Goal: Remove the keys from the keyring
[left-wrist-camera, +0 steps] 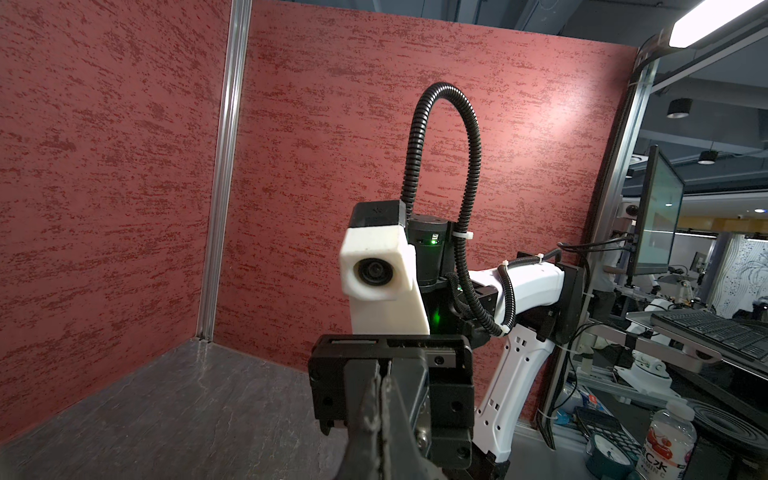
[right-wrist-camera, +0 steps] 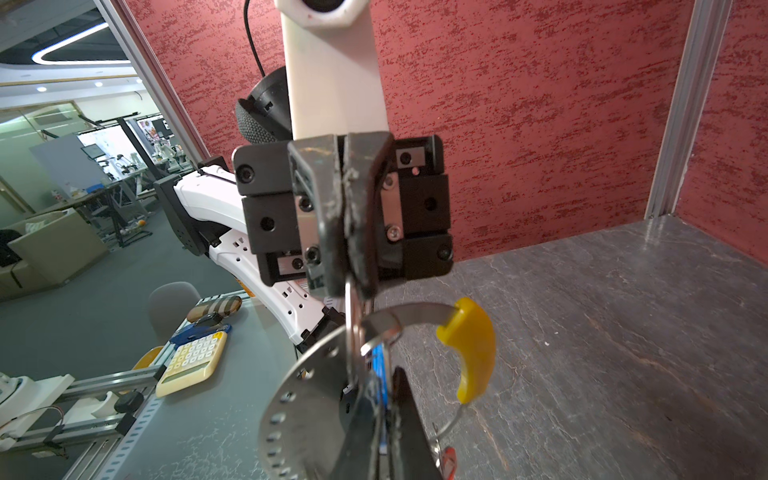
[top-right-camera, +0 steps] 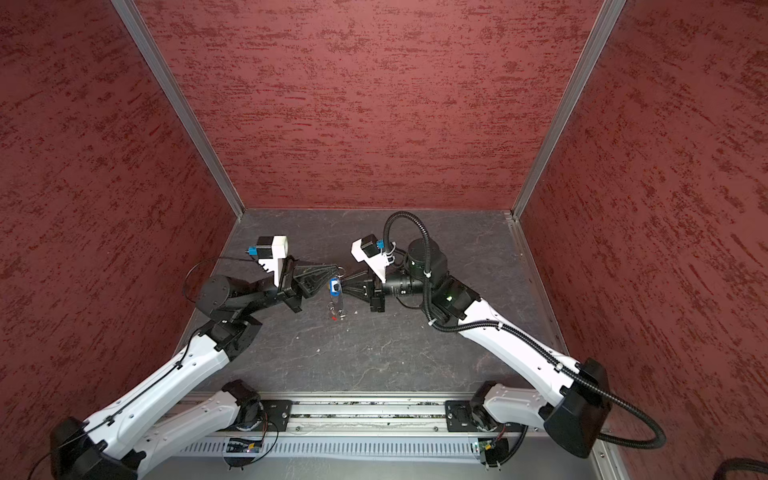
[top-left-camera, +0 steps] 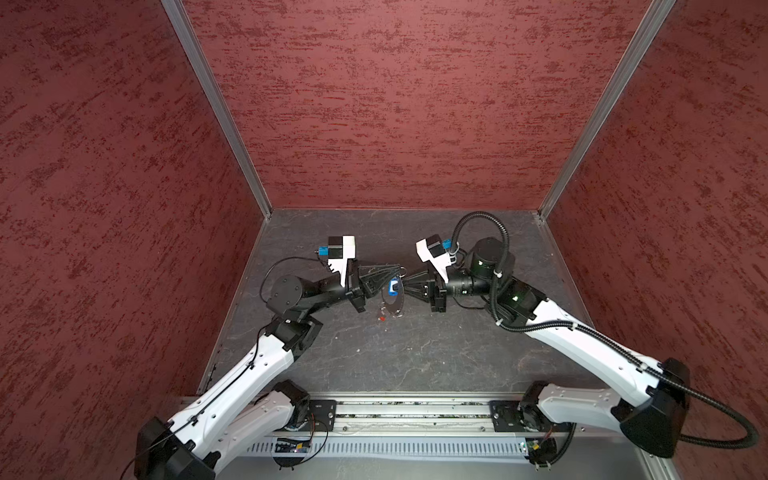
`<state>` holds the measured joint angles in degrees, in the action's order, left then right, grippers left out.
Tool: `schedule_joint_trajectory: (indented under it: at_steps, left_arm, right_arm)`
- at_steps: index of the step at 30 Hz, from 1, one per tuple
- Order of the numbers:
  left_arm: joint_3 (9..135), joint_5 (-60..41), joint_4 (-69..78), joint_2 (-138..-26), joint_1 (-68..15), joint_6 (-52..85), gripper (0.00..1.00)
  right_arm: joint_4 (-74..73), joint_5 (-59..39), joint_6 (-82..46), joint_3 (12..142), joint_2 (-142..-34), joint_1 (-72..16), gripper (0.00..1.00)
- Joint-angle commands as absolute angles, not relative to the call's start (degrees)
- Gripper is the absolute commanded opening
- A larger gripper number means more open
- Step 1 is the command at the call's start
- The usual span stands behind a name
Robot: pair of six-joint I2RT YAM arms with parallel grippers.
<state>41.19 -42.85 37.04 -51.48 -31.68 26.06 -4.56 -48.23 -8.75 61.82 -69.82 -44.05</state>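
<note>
Both arms raised, tip-to-tip mid-table; left gripper pinching keyring; right gripper clamping blue key.

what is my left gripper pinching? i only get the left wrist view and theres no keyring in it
observer: In the right wrist view the left gripper is shut on a small ring linked to the keyring.
operator: wheres the blue key
observer: Its blue tag sits between the fingers of the right gripper, which is shut on it.
operator: and the red one
observer: The red tag hangs at the loop's low end in both top views, free of both grippers.
</note>
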Motion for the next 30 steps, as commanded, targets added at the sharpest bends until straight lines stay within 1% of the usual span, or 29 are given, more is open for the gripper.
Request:
schedule_joint_trajectory:
  at_steps: [1,7,8,9,12,14,15,18,20,24,27,30]
  left_arm:
    - [40.91,-42.89,38.61,-50.84,-31.85,25.88,0.0]
    - [41.86,-42.53,34.31,-49.48,-31.93,23.22,0.0]
    - [41.9,-42.62,34.12,-49.56,-31.98,23.16,0.0]
    - [41.88,-42.71,34.06,-49.55,-31.98,23.03,0.0]
    - [41.7,-42.68,34.01,-49.59,-32.02,22.85,0.0]
    - [41.64,-42.71,33.78,-49.67,-32.08,22.53,0.0]
    - [41.75,-42.71,33.67,-49.8,-32.21,22.47,0.0]
    - [41.54,-42.33,33.71,-49.67,-32.39,22.11,0.0]
    - [41.42,-42.1,33.75,-49.6,-32.48,21.98,0.0]
    - [41.39,-41.67,33.91,-49.6,-32.52,22.0,0.0]
    - [41.31,-41.57,33.84,-49.47,-32.52,22.15,0.0]
    - [41.13,-41.51,33.76,-49.3,-32.52,22.15,0.0]
  right_arm:
    - [-6.48,-47.5,-8.14,62.78,-69.9,-44.45,0.0]
    - [-4.41,-43.41,-7.17,60.83,-67.31,-44.47,0.0]
    - [-3.65,-42.89,-6.84,60.52,-66.87,-44.47,0.06]
    - [-3.06,-42.17,-6.61,60.31,-66.44,-44.47,0.15]
    - [-0.4,-40.1,-4.95,60.22,-64.69,-44.47,0.33]
    - [1.38,-37.8,-3.73,60.47,-63.0,-44.47,0.44]
    - [2.03,-36.39,-3.13,60.7,-62.08,-44.47,0.47]
    - [1.72,-32.59,-2.63,60.97,-59.54,-44.47,0.5]
    - [-1.66,-31.16,-4.1,60.19,-58.05,-44.47,0.51]
    - [-9.29,-33.73,-9.37,59.65,-58.28,-44.47,0.51]
    - [-11.47,-35.57,-12.37,60.07,-60.37,-44.47,0.5]
    - [-11.9,-36.95,-13.8,60.47,-62.41,-44.39,0.43]
